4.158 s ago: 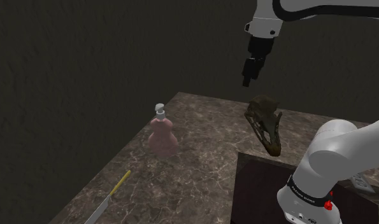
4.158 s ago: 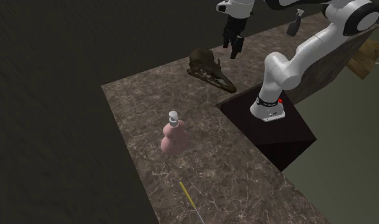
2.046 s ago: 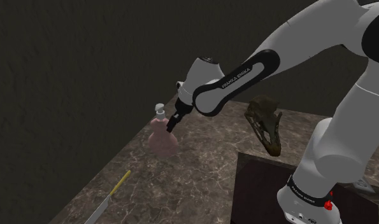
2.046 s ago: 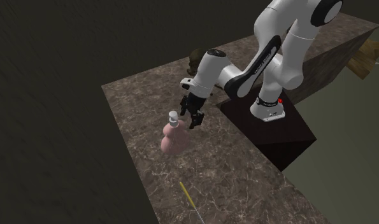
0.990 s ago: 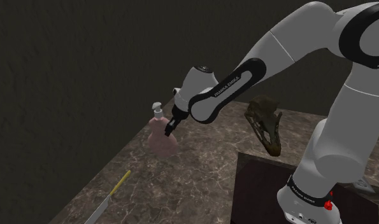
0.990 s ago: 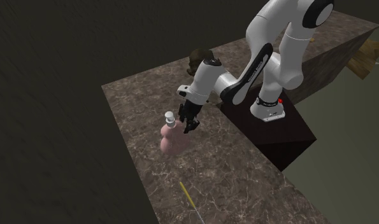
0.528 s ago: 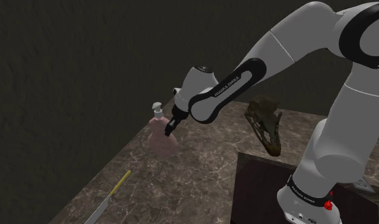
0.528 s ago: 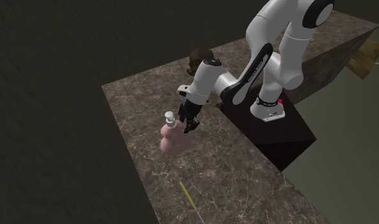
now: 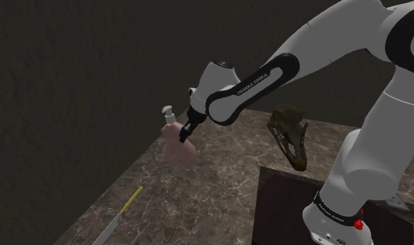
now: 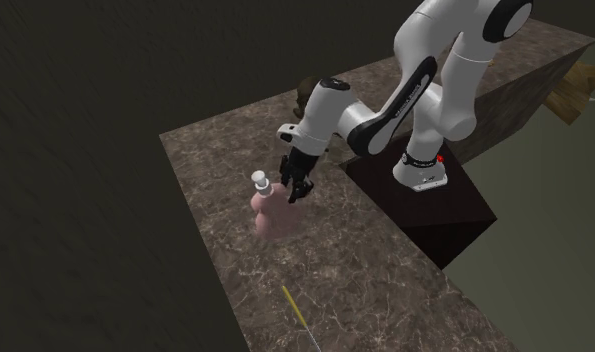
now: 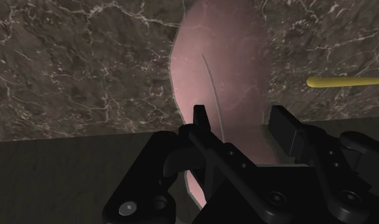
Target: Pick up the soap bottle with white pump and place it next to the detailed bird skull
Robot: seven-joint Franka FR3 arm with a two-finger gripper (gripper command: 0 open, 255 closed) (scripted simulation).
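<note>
Dark marbled counter (image 9: 219, 182) against a dim wall carries, from the shoulder view's left, a yellow-handled knife (image 9: 122, 214), then the pink soap bottle (image 9: 177, 147) with its white pump (image 9: 168, 111). The black gripper (image 9: 185, 133) clasps the bottle's body between its 2 fingers (image 11: 201, 118). Compared with 0.5 s ago, the bottle leans further left and its pump sits higher. Well to the right lies the brown bird skull (image 9: 290, 138), unmoved.
</note>
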